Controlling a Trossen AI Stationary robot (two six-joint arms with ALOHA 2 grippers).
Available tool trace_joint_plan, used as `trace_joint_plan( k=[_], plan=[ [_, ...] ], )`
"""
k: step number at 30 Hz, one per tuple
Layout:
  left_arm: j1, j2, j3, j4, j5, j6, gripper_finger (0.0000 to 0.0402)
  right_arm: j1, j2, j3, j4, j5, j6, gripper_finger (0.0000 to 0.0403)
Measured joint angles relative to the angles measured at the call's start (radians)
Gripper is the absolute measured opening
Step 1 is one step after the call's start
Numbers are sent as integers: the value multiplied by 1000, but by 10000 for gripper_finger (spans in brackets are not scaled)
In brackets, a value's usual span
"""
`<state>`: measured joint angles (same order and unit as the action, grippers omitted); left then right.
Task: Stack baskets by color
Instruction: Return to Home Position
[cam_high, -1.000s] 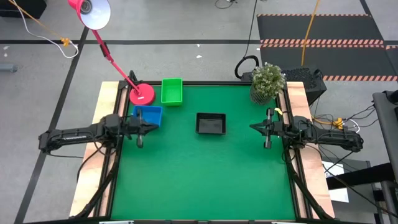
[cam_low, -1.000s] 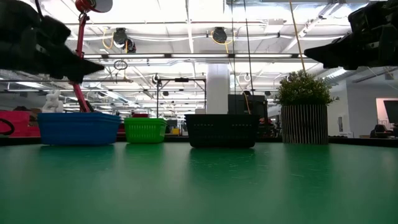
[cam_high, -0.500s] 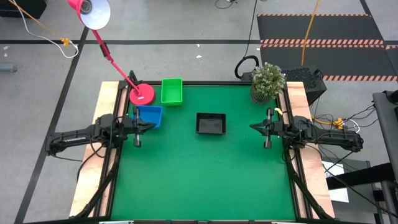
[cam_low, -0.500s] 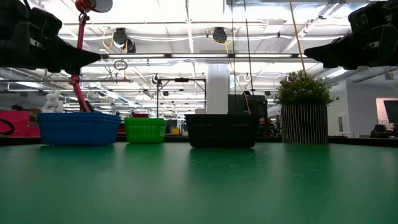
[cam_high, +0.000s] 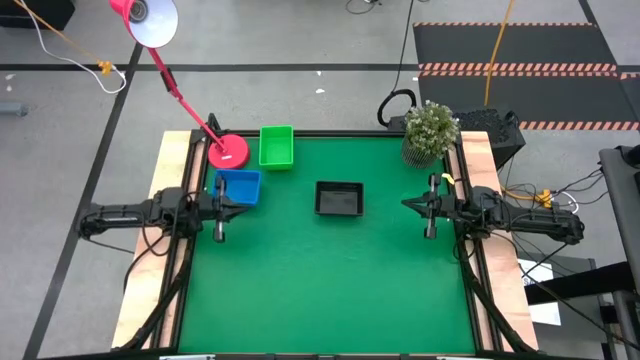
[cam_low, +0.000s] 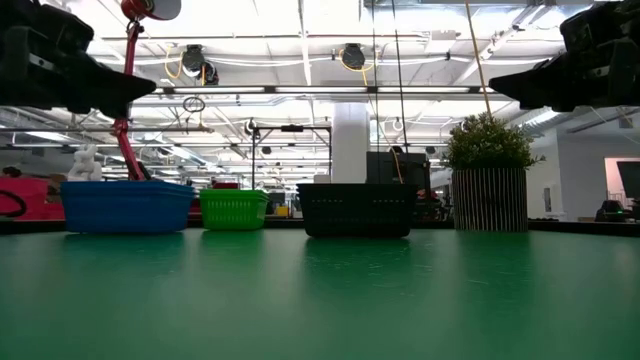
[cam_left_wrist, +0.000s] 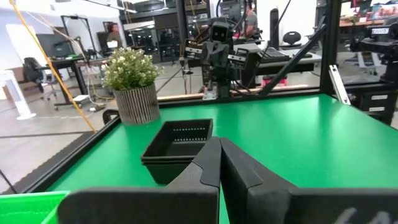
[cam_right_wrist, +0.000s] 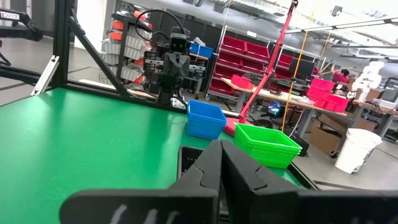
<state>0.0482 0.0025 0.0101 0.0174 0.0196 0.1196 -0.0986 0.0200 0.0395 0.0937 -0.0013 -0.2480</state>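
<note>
With the blue stack (cam_high: 245, 185), green stack (cam_high: 276, 146) and black stack (cam_high: 338, 198) built, left jaws and right jaws hang clenched, empty, at the counter's (cam_high: 320, 280) sides; homing probably just needs settling.

Your left arm (cam_high: 125, 215) lies stretched out level across the left edge of the table (cam_high: 320, 285). Its left gripper (cam_high: 237, 206) sits just inside that edge and points toward the table's middle, with the fingers (cam_left_wrist: 208, 168) pressed together on nothing. Your right arm (cam_high: 520, 218) mirrors it across the table's right edge, and the right gripper (cam_high: 408, 204) points inward with its fingers (cam_right_wrist: 208, 165) likewise closed and empty. Both grippers hang well above the tabletop.
</note>
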Motion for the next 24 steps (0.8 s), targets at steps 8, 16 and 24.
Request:
trace_joint_plan(
  k=[8, 16, 24],
  plan=[
    [-38, 0, 1, -3, -40, 26, 0, 0, 0, 0, 0, 0, 0, 0],
    [-38, 6, 2, -7, -20, -62, 7, 0, 0, 0, 0, 0, 0, 0],
    [-38, 6, 2, -6, -20, -63, 16, 0, 0, 0, 0, 0, 0, 0]
  ],
)
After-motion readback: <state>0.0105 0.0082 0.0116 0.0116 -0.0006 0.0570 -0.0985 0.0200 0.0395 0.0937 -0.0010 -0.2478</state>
